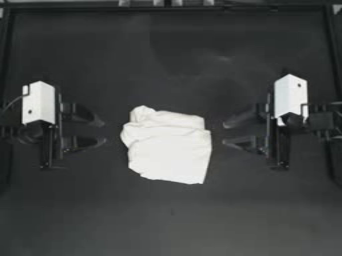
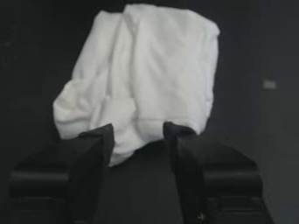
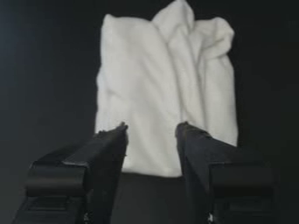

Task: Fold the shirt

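The white shirt lies in a compact, wrinkled bundle at the middle of the dark table, with a bunched lump at its far left corner. My left gripper hovers just left of it, open, nothing between its jaws. My right gripper sits a little to the right of it, open and empty too. In the left wrist view the shirt fills the space beyond the left gripper. Seen from the right wrist, the shirt lies just past the right gripper.
The dark table surrounds the bundle on every side. A frame rail runs along the far edge, and a dark upright stands at the right edge.
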Tool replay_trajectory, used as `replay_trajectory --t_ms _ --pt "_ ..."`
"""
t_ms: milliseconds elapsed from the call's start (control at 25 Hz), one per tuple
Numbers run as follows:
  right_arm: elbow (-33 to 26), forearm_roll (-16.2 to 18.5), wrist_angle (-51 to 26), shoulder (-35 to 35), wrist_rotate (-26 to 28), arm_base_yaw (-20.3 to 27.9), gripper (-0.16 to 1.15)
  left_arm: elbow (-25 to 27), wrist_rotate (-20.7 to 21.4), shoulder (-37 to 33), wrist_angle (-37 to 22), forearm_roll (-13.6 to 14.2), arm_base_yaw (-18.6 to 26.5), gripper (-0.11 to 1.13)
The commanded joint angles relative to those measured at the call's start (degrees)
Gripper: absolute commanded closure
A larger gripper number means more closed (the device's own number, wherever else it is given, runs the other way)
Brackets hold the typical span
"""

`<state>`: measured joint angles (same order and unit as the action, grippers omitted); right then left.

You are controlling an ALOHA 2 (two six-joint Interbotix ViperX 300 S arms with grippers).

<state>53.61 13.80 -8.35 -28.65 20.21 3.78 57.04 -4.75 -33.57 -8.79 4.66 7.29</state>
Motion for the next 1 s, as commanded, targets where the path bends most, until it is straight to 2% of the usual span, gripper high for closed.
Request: replay_trajectory --t_ms 40,280,1000 --pt "-0.4 -0.3 -1.3 -2.6 0.0 -0.1 0.21 -0.2 0.0 -1.6 0.0 0.1 0.2 0.23" --pt "1.0 -1.2 -2.3 -5.5 0.0 -0.1 0.21 0.4 -0.2 -3.6 -0.9 0.0 0.4 0.23" --pt "1.7 -1.2 -6.0 -8.8 0.0 -0.1 0.21 2.9 -0.4 -8.8 -4.0 -0.2 0.8 0.23"
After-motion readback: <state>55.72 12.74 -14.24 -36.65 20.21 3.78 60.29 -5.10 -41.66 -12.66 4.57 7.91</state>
